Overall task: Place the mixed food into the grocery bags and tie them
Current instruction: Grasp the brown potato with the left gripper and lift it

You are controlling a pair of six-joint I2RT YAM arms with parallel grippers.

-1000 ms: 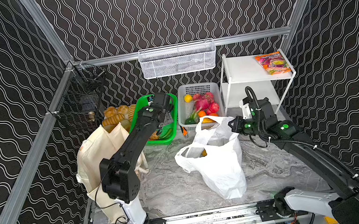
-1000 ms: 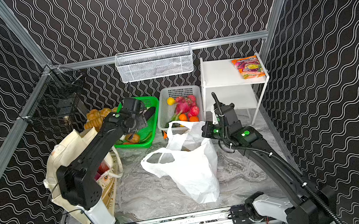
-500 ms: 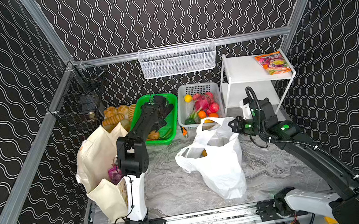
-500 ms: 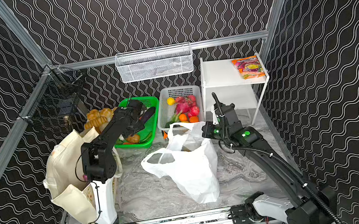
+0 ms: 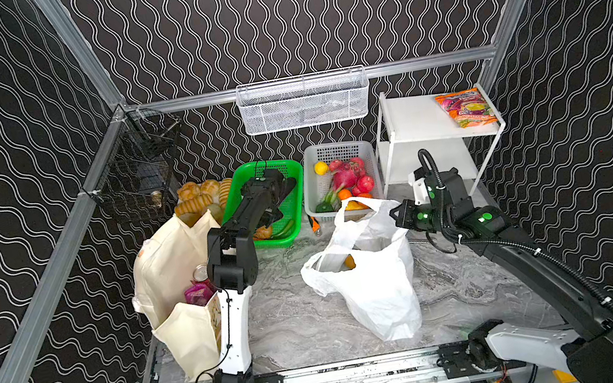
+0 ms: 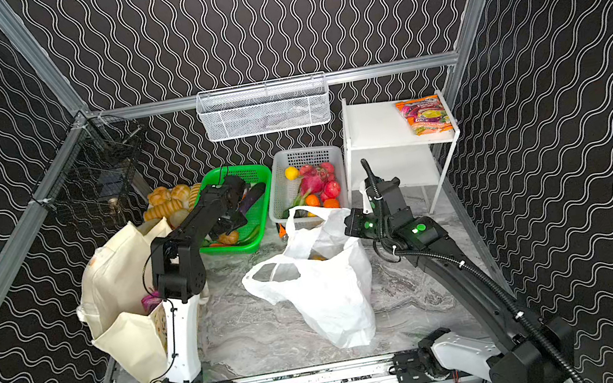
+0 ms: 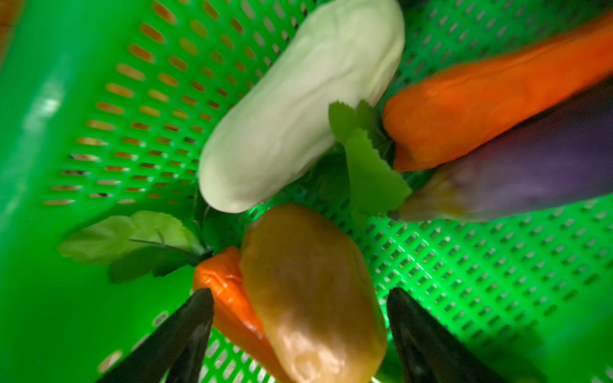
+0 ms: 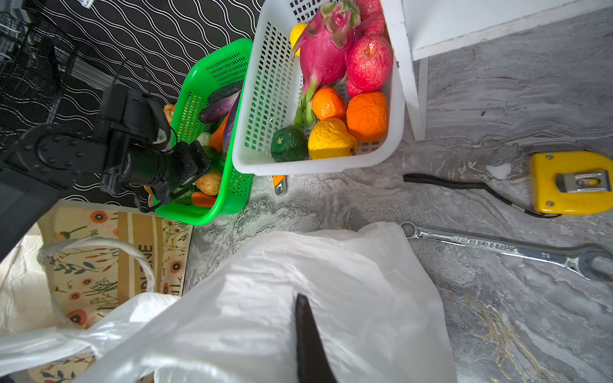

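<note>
My left gripper (image 7: 300,291) is open inside the green basket (image 5: 284,171), its fingers on either side of a brown potato (image 7: 315,291) without touching it. A long pale vegetable, carrots and a purple aubergine lie beside it. The cream tote (image 5: 170,266) stands at the left with a red can (image 5: 200,272) and a purple packet (image 5: 197,293) inside. My right gripper (image 8: 300,298) is shut on the rim of the white plastic bag (image 5: 375,286), holding its mouth up.
A white basket (image 5: 335,148) of fruit stands next to the green one. Bread rolls (image 5: 196,196) lie behind the tote. A white shelf (image 5: 423,118) carries a snack packet (image 5: 465,107). A wrench (image 8: 497,247) and a yellow tape measure (image 8: 570,182) lie on the table at the right.
My left arm has leaned forward while its gripper went down into the green basket and opened wider. The right arm and the plastic bag have not moved.
</note>
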